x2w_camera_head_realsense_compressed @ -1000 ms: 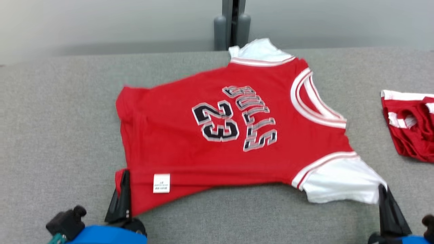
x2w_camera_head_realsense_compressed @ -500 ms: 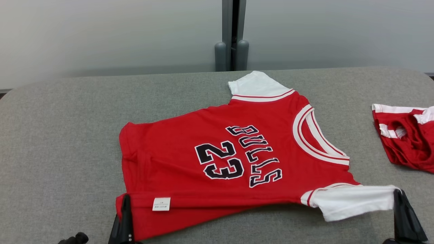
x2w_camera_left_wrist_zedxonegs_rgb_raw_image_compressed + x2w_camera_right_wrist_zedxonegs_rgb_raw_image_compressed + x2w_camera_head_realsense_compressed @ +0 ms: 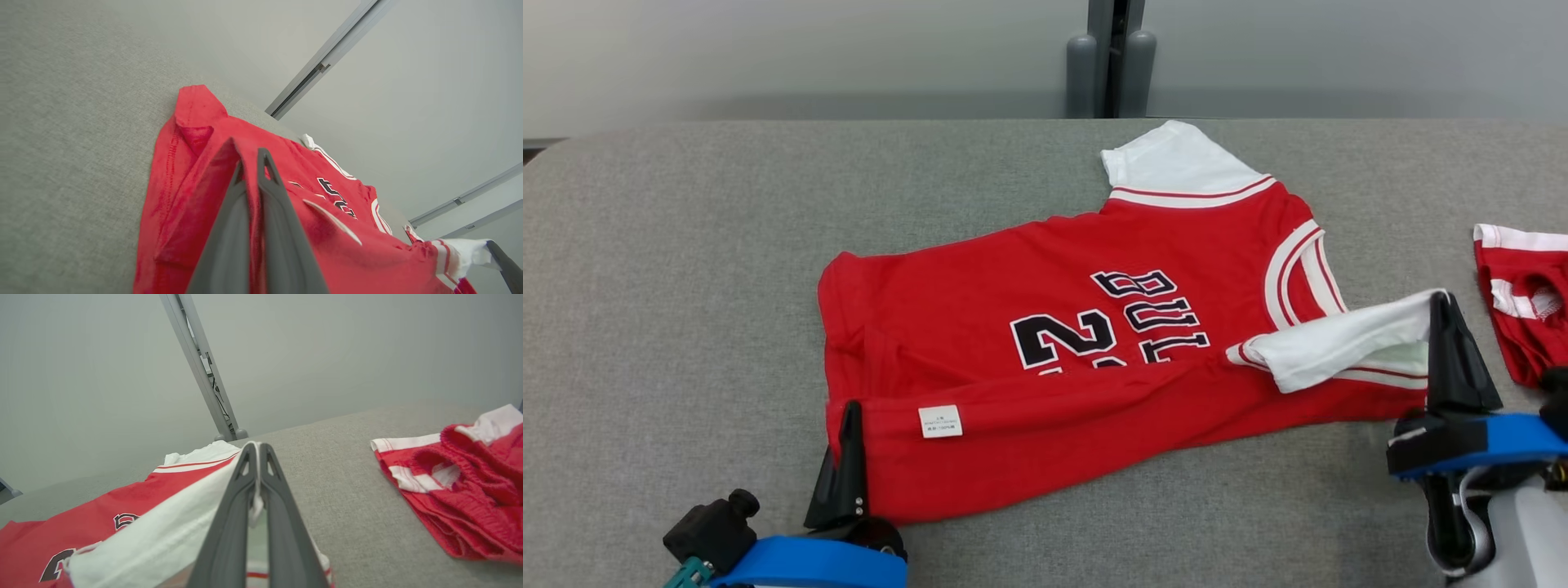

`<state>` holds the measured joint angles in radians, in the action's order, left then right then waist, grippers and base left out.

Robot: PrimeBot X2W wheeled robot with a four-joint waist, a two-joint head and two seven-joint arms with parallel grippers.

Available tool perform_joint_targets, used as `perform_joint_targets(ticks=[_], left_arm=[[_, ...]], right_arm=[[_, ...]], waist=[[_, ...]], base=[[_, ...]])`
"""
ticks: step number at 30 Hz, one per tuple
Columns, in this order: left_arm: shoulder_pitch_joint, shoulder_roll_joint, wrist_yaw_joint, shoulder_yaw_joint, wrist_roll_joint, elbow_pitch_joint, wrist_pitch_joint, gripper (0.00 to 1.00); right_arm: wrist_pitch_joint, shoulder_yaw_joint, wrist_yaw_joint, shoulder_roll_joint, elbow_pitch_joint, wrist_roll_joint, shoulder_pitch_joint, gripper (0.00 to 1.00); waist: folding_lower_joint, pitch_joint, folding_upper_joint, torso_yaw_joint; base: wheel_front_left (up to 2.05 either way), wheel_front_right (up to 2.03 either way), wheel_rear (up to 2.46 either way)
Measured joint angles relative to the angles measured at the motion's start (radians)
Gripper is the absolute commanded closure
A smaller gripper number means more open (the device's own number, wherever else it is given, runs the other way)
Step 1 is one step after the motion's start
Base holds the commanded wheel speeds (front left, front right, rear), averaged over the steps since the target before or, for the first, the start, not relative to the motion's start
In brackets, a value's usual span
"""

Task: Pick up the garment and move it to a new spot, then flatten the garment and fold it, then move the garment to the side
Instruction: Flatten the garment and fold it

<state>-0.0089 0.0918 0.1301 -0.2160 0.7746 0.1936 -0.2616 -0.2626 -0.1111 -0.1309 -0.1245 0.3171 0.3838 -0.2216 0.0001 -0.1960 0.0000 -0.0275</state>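
Left hand (image 3: 849, 412) sits low at the near-left of the desk (image 3: 686, 245), fingers pointing away from the robot and held nearly level, pressed together on the near-left hem corner of the red jersey (image 3: 1013, 310). From the left wrist, the two dark fingers (image 3: 229, 228) meet with a thin ridge of red cloth squeezed between them, right up to the tips. A blue band (image 3: 809, 563) wraps that wrist at the bottom edge of the head view.

Over on the right, the right hand (image 3: 1441, 304) is held higher and further forward, fingers tipped up and away, clamped on the end of the near white sleeve (image 3: 1339, 339). The right wrist view confirms it: the fingers (image 3: 286, 539) are closed, with a sliver of white fabric caught between them.

The jersey lies across the middle of the desk, collar to the right, hem to the left. Its near long edge is raised and doubled over toward the far side, covering the lower part of the "23" and the lettering beside it. A white label (image 3: 940, 421) shows on the turned-over strip, just right of the left hand. The far sleeve lies flat by the back edge.

Red shorts (image 3: 1523, 327) lie crumpled at the right edge, apart from the jersey, just beyond the right hand.
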Motion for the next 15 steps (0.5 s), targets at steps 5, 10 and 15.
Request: perform_joint_targets(ticks=[5, 10, 15], left_arm=[[-0.001, -0.006, 0.000, -0.018, 0.007, 0.035, 0.000, 1.00], [-0.029, -0.005, 0.000, -0.022, 0.008, 0.057, 0.000, 1.00], [-0.063, 0.001, 0.000, -0.034, 0.006, 0.124, 0.000, 0.00]], right_arm=[[0.000, 0.005, 0.000, -0.009, 0.148, -0.040, -0.112, 1.00], [0.000, -0.005, 0.000, -0.016, 0.209, -0.082, -0.185, 1.00], [0.000, -0.011, 0.000, -0.011, 0.215, -0.126, -0.216, 0.00]], waist=[[0.0000, -0.014, 0.0000, 0.017], [0.0000, -0.027, 0.0000, 0.035], [0.0000, -0.038, 0.0000, 0.043]], base=[[0.00, 0.00, 0.00], [0.00, 0.00, 0.00], [0.00, 0.00, 0.00]])
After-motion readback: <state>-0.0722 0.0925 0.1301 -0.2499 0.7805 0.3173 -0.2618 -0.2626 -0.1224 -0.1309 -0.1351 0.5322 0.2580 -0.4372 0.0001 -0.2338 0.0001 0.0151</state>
